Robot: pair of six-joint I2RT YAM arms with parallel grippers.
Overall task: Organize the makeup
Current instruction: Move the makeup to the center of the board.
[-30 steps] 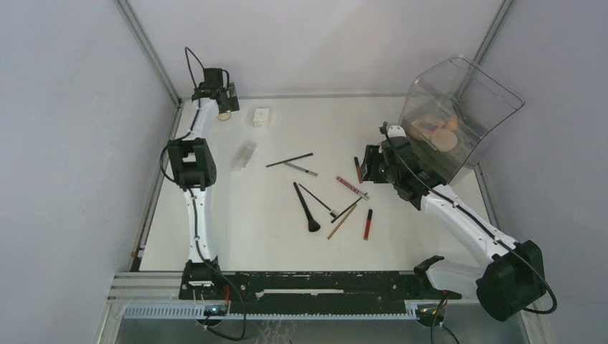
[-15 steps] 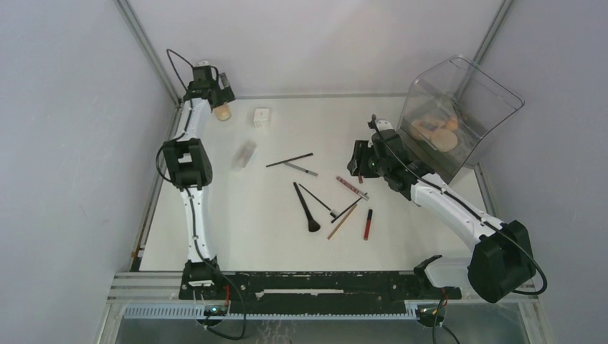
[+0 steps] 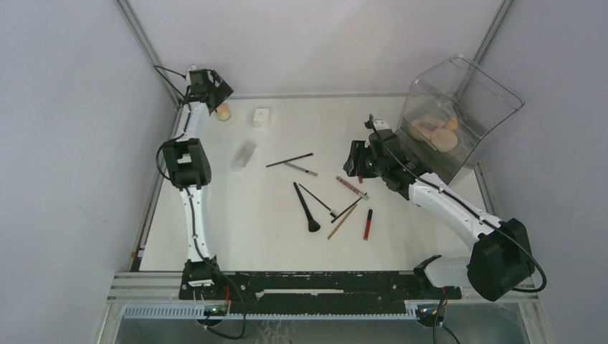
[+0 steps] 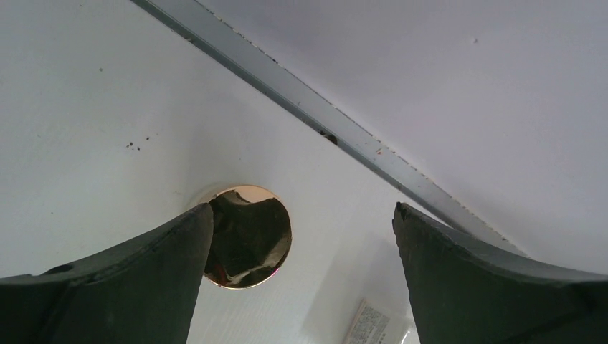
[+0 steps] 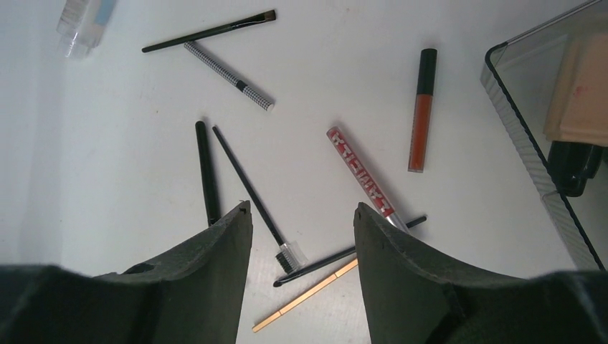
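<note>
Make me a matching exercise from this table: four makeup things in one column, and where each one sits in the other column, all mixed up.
Things:
1. white cube jar
2. gold round compact
3. orange-red lip gloss
4. beige compacts

Places:
A. inside the clear organizer
B. below the open left end effector, far left corner
C. standing alone near the far edge of the table
D. lying beside the red patterned tube

Pairs: 1-C, 2-B, 3-D, 4-A

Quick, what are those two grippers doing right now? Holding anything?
Left gripper: open, holding nothing.
Right gripper: open, holding nothing.
</note>
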